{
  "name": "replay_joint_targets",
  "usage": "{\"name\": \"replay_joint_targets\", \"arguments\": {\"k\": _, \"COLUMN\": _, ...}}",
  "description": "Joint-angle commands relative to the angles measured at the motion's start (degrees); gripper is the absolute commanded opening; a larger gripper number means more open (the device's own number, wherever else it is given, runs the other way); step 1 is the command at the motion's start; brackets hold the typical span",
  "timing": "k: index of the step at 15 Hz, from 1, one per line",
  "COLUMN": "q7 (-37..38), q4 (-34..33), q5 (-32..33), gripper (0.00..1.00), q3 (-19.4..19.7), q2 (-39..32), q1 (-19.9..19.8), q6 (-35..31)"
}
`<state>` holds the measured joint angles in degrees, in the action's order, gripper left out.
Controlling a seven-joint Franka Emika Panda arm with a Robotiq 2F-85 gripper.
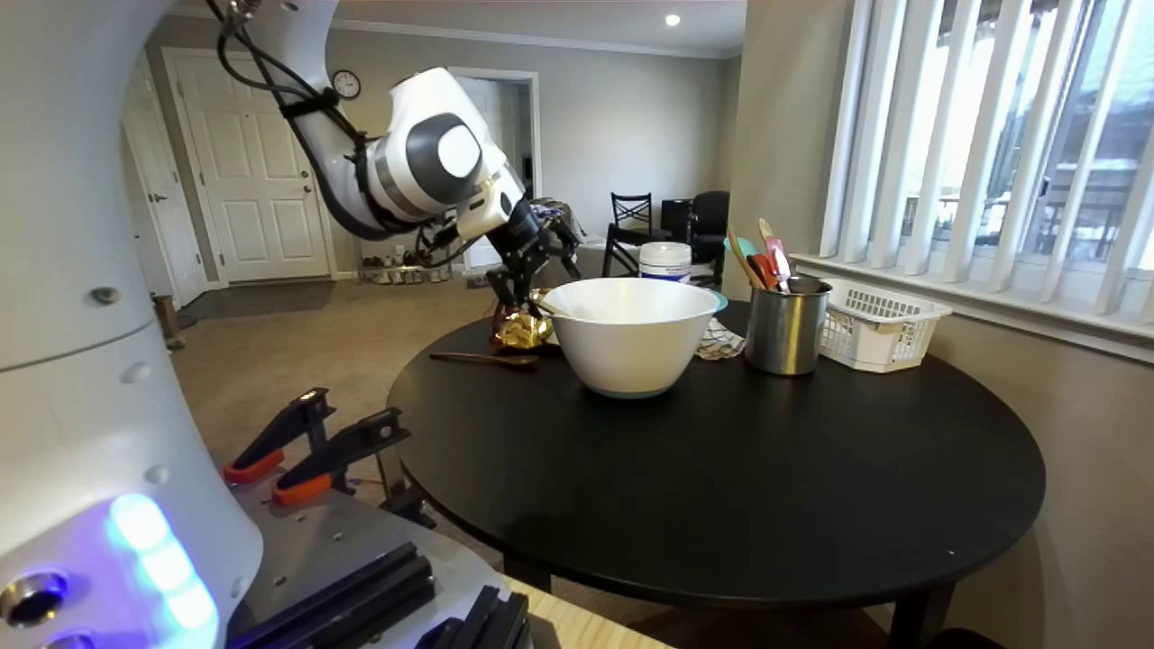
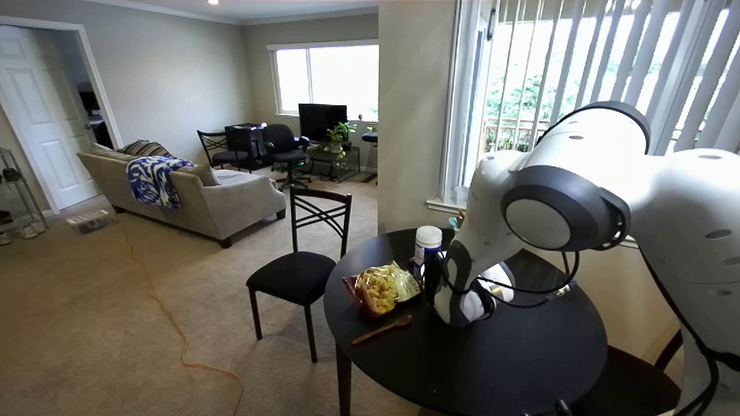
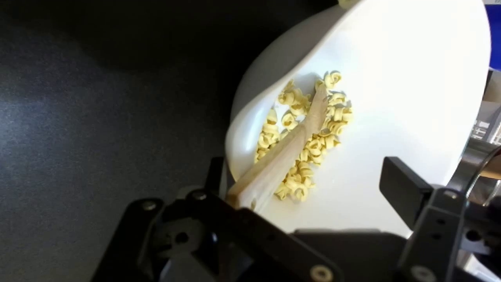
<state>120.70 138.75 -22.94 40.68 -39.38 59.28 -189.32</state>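
The jaws are spread wide, nothing gripped, beside the wooden utensil point(image 3: 287, 150), propped at wrist-view centre over pasta point(image 3: 315, 145) in the white bowl point(image 3: 411, 98). A grasp or release seems in hand; rim clearance is called for.

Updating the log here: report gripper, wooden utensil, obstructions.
Gripper open, nothing held. Wooden utensil leaning in bowl, tip among pasta. Bowl's rim close by, possible snag.
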Motion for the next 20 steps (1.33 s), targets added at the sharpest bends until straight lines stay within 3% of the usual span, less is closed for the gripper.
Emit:
{"name": "replay_joint_targets", "arguments": {"k": 1, "q7": -3.48, "q4": 0.2, "q5": -2.22, "gripper": 1.0, "q3": -0.64, "q2": -0.44, "q1": -0.77, "q6": -1.52}}
{"name": "replay_joint_targets", "arguments": {"k": 8, "q7": -4.69, "q4": 0.8, "q5": -2.68, "gripper": 1.0, "q3": -0.15, "q2": -0.45, "q1": -0.78, "q6": -1.95}}
{"name": "replay_joint_targets", "arguments": {"k": 9, "q7": -4.92, "q4": 0.86, "q5": -2.6, "gripper": 0.75, "q3": -0.27, "q2": -0.47, "q1": -0.92, "q6": -2.51}}
{"name": "replay_joint_targets", "arguments": {"k": 10, "q7": -5.12, "q4": 0.85, "q5": -2.67, "gripper": 0.74, "q3": -0.32, "q2": -0.48, "q1": -0.99, "q6": -2.64}}
{"name": "replay_joint_targets", "arguments": {"k": 19, "q7": -5.93, "q4": 1.45, "q5": -2.77, "gripper": 0.15, "q3": -0.62, "q2": 0.21, "q1": -1.35, "q6": -2.91}}
{"name": "replay_joint_targets", "arguments": {"k": 20, "q7": -6.01, "q4": 1.58, "q5": -2.7, "gripper": 0.15, "q3": -0.86, "q2": 0.4, "q1": -1.6, "q6": -2.87}}
